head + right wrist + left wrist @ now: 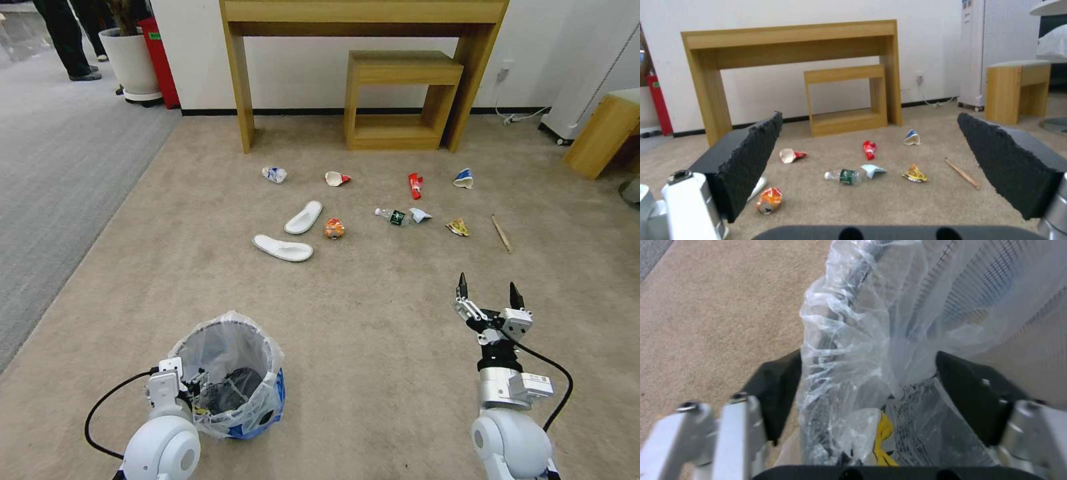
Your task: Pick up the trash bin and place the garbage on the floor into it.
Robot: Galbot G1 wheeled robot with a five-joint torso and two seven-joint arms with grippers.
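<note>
Now, by parts:
Trash bin (230,373): it is near the robot on its left side, on the floor (373,347); the white plastic bag covers the rim, blue shows low on the outside.
Left gripper (867,386): its two black fingers (778,390) stand on both sides of the bin rim and bag, not clamped on it.
Right gripper (487,293): it hovers over the carpet at the right, fingers wide apart, holding nothing.
Garbage (373,207): it lies scattered well ahead, before the wooden furniture.
Slippers (293,233): two white ones, left of the small bottle (393,216).
Wooden stick (501,233): at the far right of the litter.
</note>
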